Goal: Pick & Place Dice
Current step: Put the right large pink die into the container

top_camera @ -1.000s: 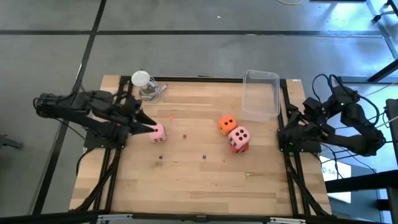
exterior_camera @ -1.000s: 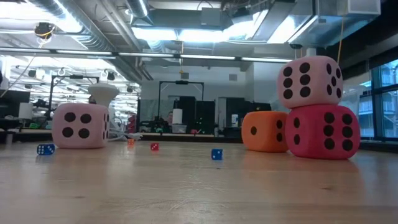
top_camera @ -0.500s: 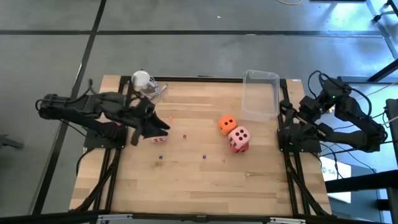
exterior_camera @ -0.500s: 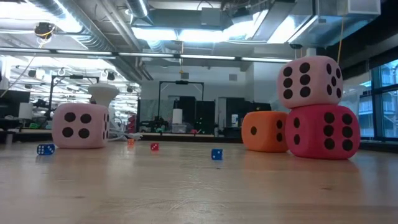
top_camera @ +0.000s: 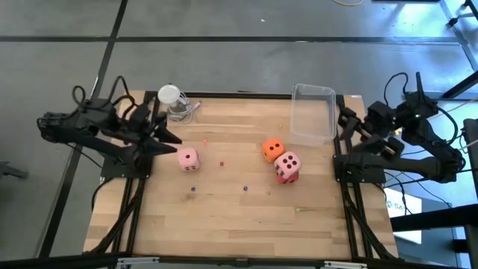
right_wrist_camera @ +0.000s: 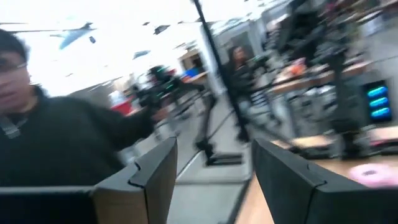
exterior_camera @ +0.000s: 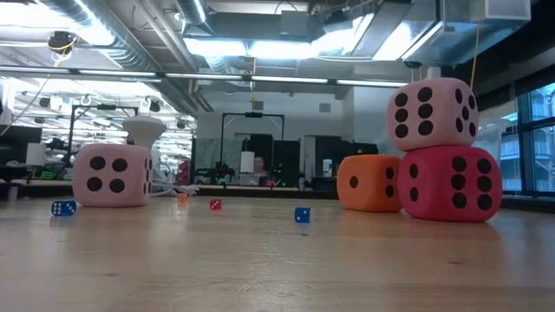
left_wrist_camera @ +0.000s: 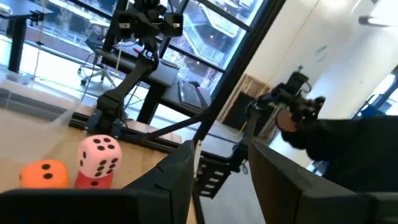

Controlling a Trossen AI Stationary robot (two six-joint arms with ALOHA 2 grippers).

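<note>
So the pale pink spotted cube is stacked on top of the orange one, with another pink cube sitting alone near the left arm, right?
Not quite. The pale pink soft cube sits on the red soft cube, not the orange soft cube, which stands beside that stack. The low view shows it. The other pale pink cube does sit alone near the left arm.

The left pincer [top_camera: 170, 139] hangs at the left edge of the surface [top_camera: 246, 224], with a lone die [top_camera: 187, 158] just beside its tips, apart from them, toward the middle. Behind the left pincer, near the far left corner, sits a white device with a cable. Well beyond the lone die, across the surface toward the right pincer [top_camera: 345, 123], a stacked pair [top_camera: 287, 166] stands, one die on another, with a single die [top_camera: 272, 149] touching it on the far-left side. A bin [top_camera: 313, 112] lies at the far right corner, just beside the right pincer, which hangs off the right edge. Tiny dice [exterior_camera: 302, 214] are scattered between the lone die and the stack.
</note>
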